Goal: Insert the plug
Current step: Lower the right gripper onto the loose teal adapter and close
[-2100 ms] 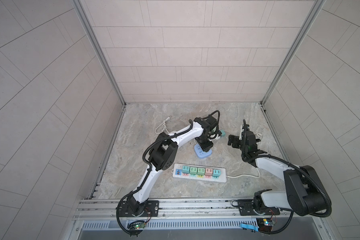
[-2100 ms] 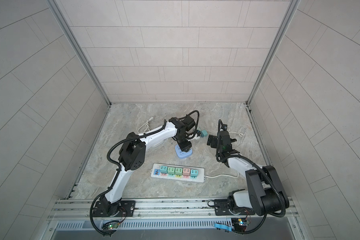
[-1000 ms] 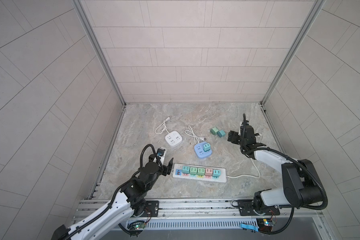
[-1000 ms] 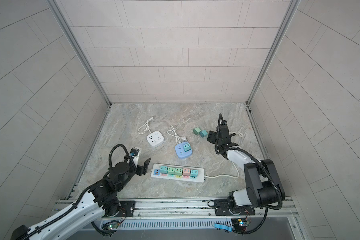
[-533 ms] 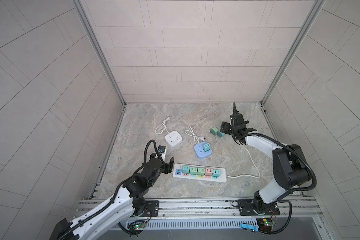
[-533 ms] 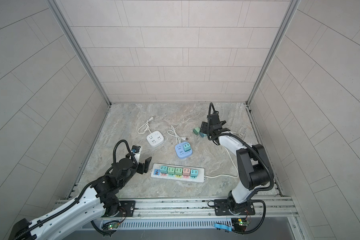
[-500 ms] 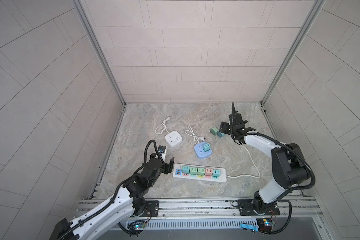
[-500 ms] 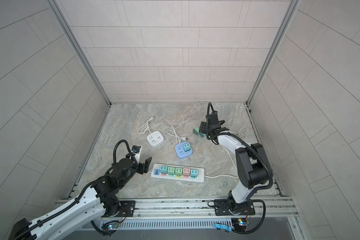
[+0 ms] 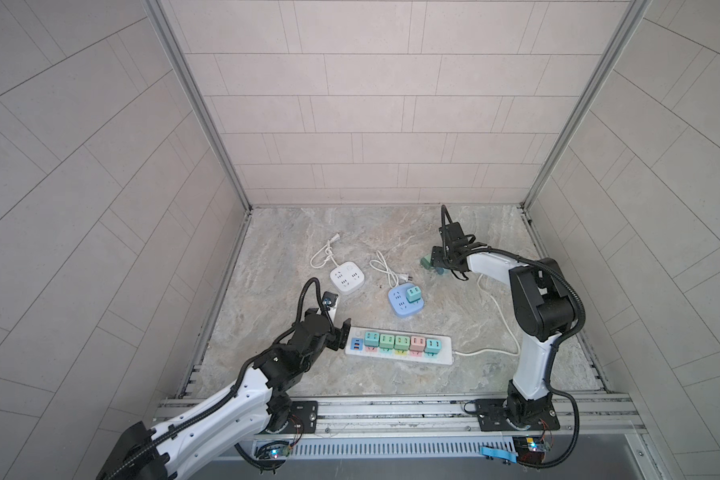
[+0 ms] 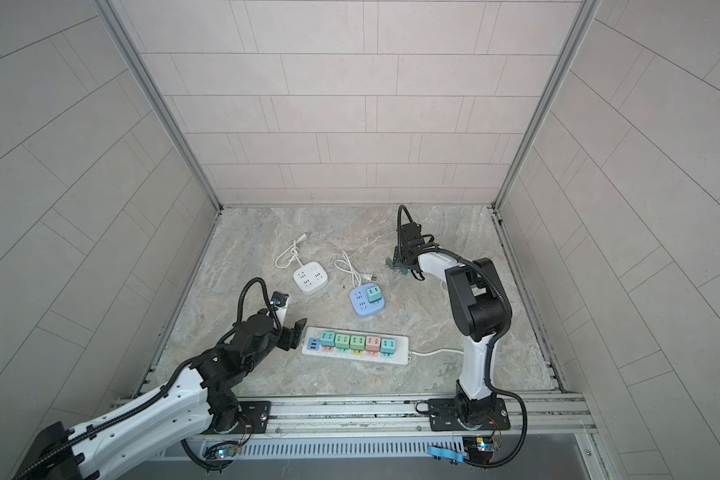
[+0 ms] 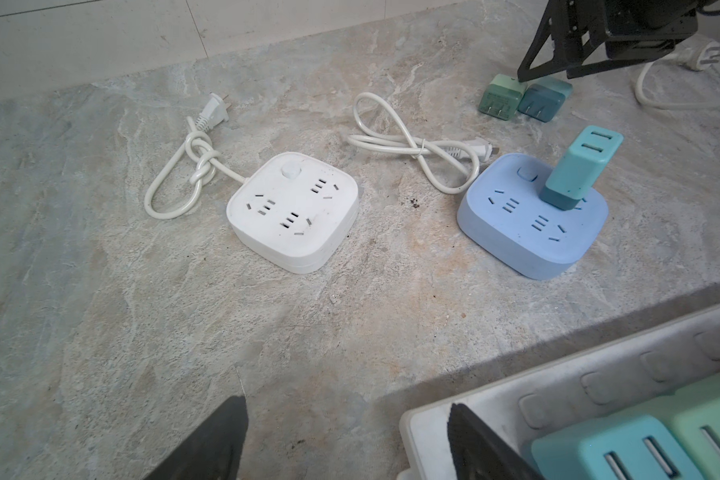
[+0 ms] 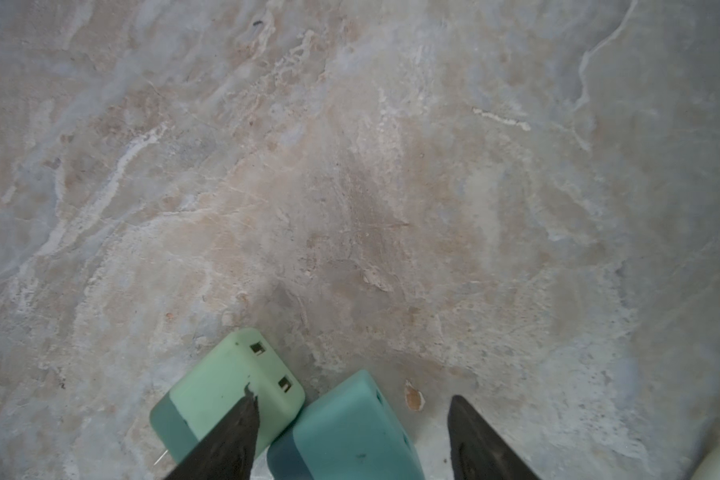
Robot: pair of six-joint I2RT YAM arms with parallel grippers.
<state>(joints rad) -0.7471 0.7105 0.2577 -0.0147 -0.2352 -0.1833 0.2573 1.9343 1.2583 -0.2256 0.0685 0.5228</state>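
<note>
My right jaws are spread at the far right of the marble counter, straddling the dark teal plastic plug adapter, which lies on its side. In the right wrist view one finger overlaps the light green plug adapter touching it. My left jaws are spread and empty, just beside the left end of the long white power strip at the near side.

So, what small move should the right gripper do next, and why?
Probably close the right gripper slowly on the teal plug. The plug lies on the table between the open jaws and is not yet gripped. The green plug lies right beside it, partly under one finger, so a slow close may avoid catching both.
</note>
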